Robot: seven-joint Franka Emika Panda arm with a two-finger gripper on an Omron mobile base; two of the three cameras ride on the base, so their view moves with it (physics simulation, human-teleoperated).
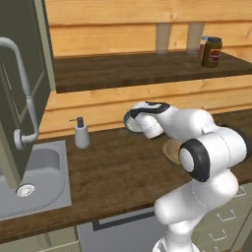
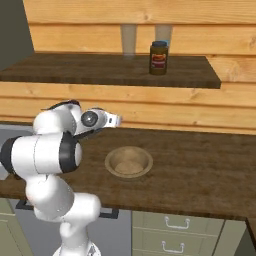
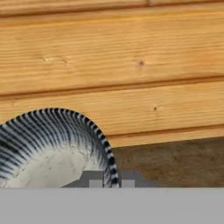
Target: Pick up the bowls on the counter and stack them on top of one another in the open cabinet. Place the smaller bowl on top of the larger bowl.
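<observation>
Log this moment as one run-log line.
phase: carrying | gripper: closed on rim of smaller bowl | larger bowl: on counter | stacked: no

I can read no text, number or brand anywhere. The one thing carrying a label is the jar (image 2: 159, 58) on the dark wooden shelf (image 2: 100, 70), upper middle of my right base view and upper right of my left base view; its label is a red and yellow blur, with no letters I can make out.
</observation>
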